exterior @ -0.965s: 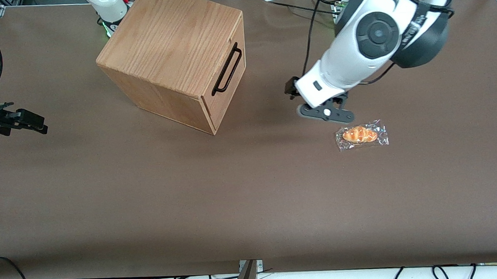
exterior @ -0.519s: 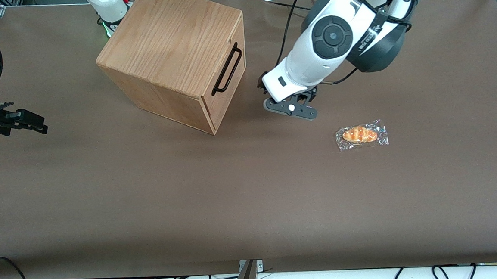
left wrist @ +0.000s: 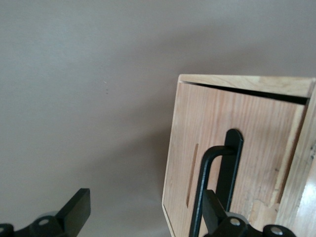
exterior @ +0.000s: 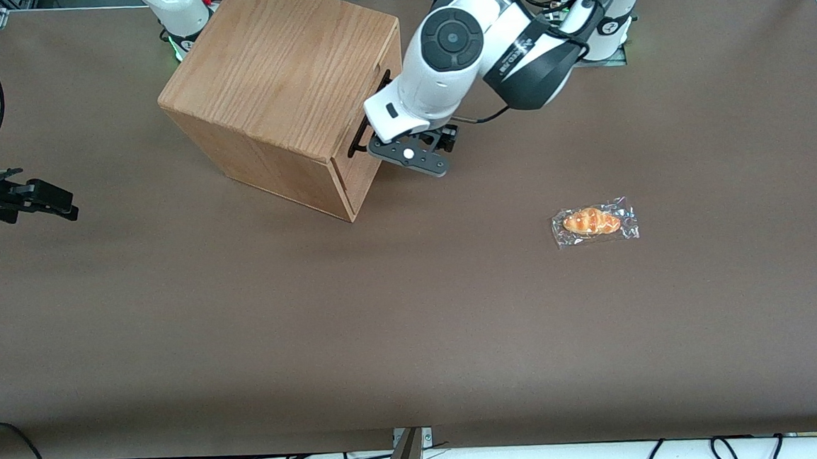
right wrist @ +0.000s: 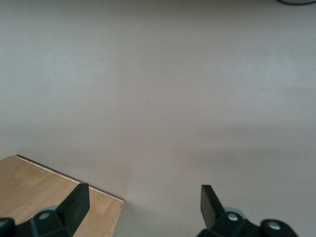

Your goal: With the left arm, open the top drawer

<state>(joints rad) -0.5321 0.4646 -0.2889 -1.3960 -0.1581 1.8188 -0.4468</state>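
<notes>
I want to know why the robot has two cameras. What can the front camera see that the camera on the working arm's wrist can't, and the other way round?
Only the front view shows the whole wooden box, the left arm, the wrapped bread lying toward the working arm's end of the brown table, and the parked arm.

Only the left wrist view shows the open gripper close up, one of its fingers right by the handle, and a slot in the drawer front.

Both show the top drawer, its black handle and the gripper in front of it.
</notes>
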